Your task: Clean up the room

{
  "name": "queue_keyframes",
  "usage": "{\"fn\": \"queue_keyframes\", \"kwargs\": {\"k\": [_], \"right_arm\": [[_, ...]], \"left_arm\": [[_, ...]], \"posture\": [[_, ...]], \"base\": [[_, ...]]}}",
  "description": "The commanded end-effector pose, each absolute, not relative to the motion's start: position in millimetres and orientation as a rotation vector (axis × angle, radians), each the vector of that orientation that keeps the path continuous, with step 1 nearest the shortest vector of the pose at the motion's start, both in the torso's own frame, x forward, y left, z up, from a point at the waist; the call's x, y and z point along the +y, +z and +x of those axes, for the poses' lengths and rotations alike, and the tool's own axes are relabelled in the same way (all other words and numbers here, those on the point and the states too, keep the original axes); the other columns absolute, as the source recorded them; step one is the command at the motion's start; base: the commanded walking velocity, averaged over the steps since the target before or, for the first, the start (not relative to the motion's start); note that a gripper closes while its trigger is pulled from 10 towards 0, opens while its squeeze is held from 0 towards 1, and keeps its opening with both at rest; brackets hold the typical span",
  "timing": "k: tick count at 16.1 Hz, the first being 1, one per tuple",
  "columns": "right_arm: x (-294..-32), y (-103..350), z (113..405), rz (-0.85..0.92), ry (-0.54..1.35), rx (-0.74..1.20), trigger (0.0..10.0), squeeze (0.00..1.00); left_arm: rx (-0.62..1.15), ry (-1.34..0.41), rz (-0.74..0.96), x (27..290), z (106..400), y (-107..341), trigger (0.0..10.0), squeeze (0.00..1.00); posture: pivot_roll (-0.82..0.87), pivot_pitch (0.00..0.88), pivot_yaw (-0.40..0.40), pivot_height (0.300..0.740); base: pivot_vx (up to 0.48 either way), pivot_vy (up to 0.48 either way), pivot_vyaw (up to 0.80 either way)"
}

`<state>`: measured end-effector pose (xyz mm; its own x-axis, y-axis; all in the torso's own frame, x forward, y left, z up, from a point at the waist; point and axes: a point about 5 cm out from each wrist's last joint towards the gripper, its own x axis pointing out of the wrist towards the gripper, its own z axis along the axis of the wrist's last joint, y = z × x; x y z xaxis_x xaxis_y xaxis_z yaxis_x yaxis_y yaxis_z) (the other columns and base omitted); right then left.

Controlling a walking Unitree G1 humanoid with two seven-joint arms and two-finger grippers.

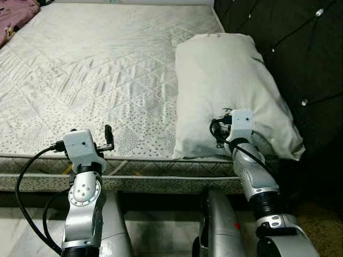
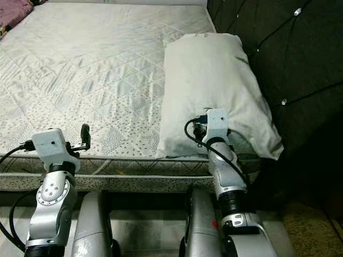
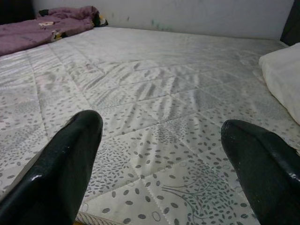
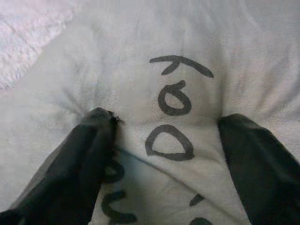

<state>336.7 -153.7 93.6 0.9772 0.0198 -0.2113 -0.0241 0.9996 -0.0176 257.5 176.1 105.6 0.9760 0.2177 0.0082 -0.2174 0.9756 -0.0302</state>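
Here, a white pillow [image 1: 228,91] is seen lying on the bare quilted mattress [image 1: 102,75], at its right side, just beside the dark tufted headboard [image 1: 300,48]. The right gripper [image 4: 161,140] is pressed into the near end of the pillow, its black fingers [image 4: 84,159] spread apart with a fold of the fabric, marked with black handwritten characters, bunched between them. The left gripper [image 3: 161,154] is held just above the near edge of the mattress, well apart from the pillow, its fingers [image 3: 61,164] set wide with nothing between them. A purple blanket [image 3: 42,30] is heaped at the far left corner of the mattress.
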Motion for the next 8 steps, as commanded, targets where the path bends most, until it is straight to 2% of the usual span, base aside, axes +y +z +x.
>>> {"fn": "queue_keyframes", "kwargs": {"k": [1,2,4,5,8], "right_arm": [[-148.6,95.4,340.4,0.013,0.03,0.2,10.0,0.54],[-140.6,115.2,348.0,0.068,0.057,0.101,10.0,0.0],[-135.3,143.3,354.5,0.081,0.082,-0.033,10.0,0.0],[-129.5,164.4,359.0,0.104,0.116,-0.111,10.0,0.0],[-120.8,181.3,361.4,0.123,0.139,-0.181,10.0,0.0]], "left_arm": [[-0.018,0.225,-0.023,176.6,261.0,107.3,10.0,0.0],[-0.037,0.213,-0.021,174.7,266.7,112.0,10.0,0.0],[-0.075,0.207,-0.019,175.8,274.8,122.4,10.0,0.0],[-0.093,0.22,-0.015,181.4,280.9,127.7,10.0,0.0],[-0.096,0.209,-0.019,178.5,285.4,126.0,10.0,0.0]], "posture": [[0.01,0.0,-0.01,0.522],[0.01,0.0,-0.008,0.522],[0.01,0.0,-0.007,0.522],[-0.01,0.0,0.0,0.53],[-0.04,0.0,0.018,0.55]], "base": [[0.0,0.0,0.0],[0.0,0.0,0.0],[0.0,0.0,0.0],[0.0,0.0,-0.44],[0.0,0.0,-0.47]]}}
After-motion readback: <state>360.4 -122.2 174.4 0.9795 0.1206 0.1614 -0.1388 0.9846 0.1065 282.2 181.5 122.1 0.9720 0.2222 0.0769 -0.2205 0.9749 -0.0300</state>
